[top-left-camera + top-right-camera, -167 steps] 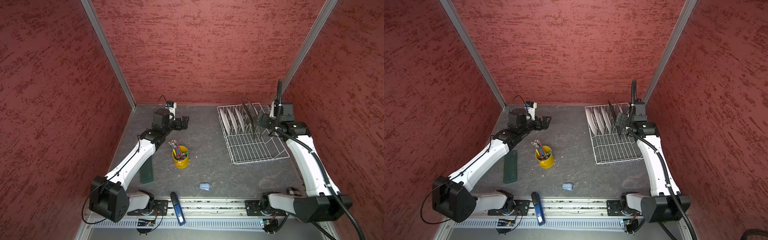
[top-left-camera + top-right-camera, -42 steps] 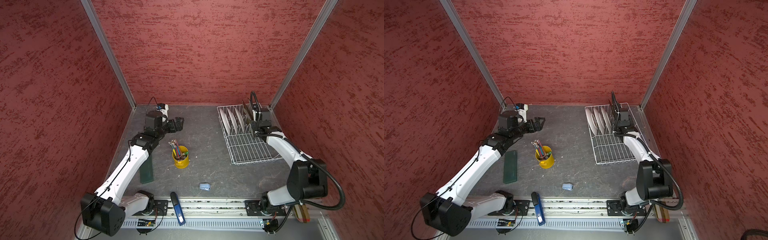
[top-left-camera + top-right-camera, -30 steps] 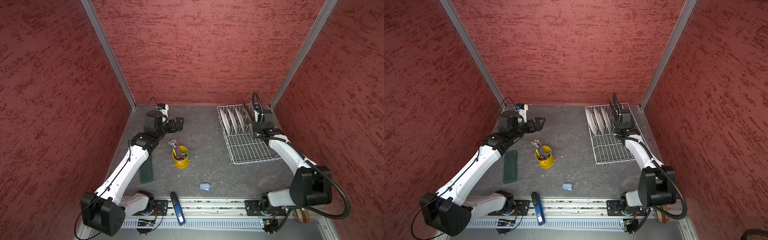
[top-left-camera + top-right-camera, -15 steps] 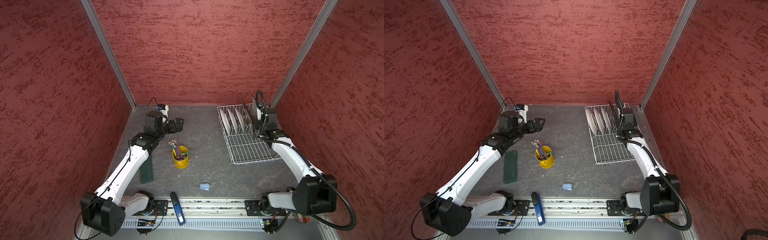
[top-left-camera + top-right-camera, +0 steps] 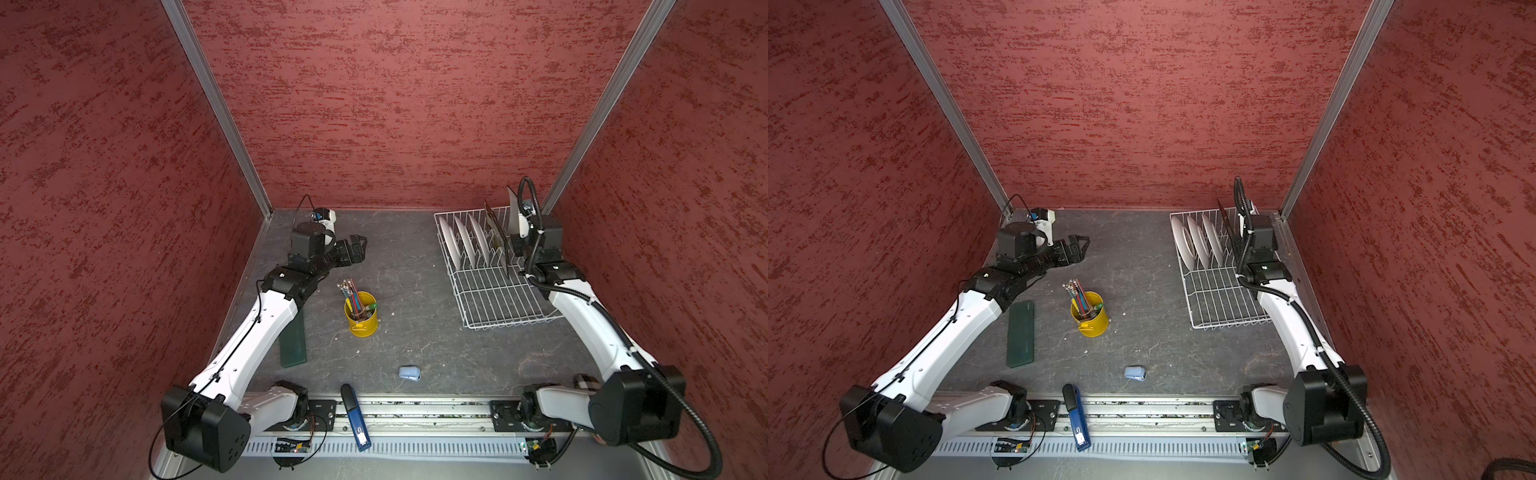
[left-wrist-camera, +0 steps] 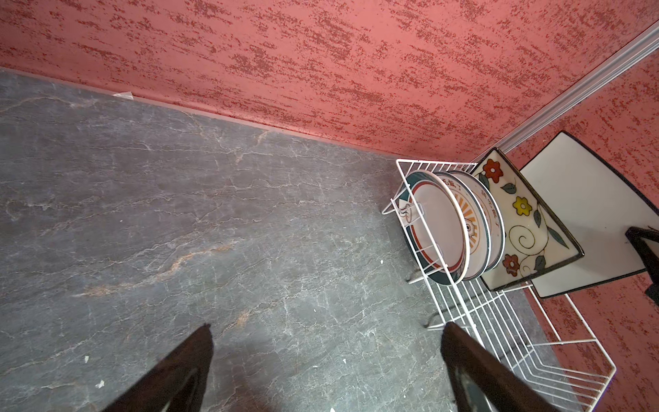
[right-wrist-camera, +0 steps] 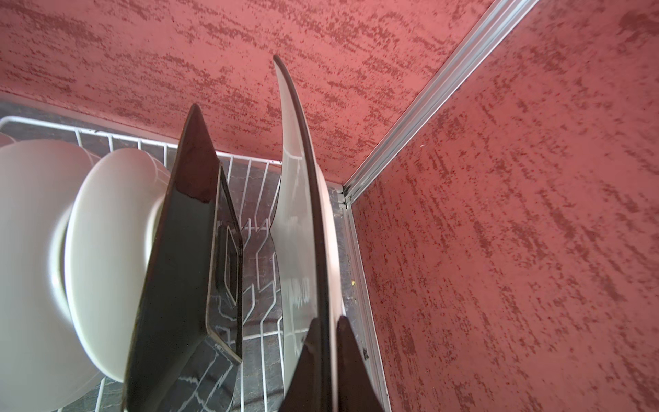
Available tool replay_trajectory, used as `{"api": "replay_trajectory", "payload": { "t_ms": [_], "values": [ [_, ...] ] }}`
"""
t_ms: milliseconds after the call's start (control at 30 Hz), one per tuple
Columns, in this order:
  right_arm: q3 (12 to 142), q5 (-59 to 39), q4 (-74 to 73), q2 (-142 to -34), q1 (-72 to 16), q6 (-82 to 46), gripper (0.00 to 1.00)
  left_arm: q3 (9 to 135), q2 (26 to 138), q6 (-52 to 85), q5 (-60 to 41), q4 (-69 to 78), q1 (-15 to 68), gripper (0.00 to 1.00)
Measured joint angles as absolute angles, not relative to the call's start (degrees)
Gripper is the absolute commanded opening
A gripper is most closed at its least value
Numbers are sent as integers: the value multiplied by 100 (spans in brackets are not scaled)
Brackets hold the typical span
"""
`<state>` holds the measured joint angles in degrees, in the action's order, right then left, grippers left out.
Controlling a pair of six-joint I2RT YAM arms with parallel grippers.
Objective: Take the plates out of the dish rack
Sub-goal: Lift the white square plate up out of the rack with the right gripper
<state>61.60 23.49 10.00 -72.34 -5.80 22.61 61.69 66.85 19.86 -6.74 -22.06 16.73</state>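
Lettering [image 6: 451, 183] on round plate [image 6: 472, 221] is orange, illegible.

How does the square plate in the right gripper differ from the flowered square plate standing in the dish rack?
The white square plate is clamped higher up in the right gripper's jaws; the flowered square plate stands in a dish rack slot. The held plate's visible face is plain white; the racked one shows red and yellow flowers. Both are square, dark-edged and on edge.
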Motion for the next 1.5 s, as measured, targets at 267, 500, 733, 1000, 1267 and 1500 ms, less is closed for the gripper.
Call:
{"api": "replay_trajectory", "payload": {
  "t_ms": [267, 500, 733, 1000, 1267, 1500],
  "values": [
    [6230, 2331, 1000, -6967, -582, 2324, 0, 6169, 6685, 2018, -670, -2206, 1673, 100],
    [6418, 2318, 996, -6702, -598, 2440, 0, 6169, 6685, 2038, -650, -2206, 1684, 100],
    [6807, 2226, 943, -6361, -659, 2464, 0, 6169, 6687, 2064, -646, -2206, 1712, 100],
    [7511, 1914, 932, -6125, -709, 2093, 0, 6169, 6744, 2078, -591, -2206, 1772, 100],
    [7758, 1308, 906, -6025, -742, 1103, 0, 6169, 6744, 2078, -591, -2206, 1806, 100],
    [7703, 694, 757, -6029, -746, -1, 0, 6169, 6744, 2080, -624, -2185, 1806, 100]
  ]
}}
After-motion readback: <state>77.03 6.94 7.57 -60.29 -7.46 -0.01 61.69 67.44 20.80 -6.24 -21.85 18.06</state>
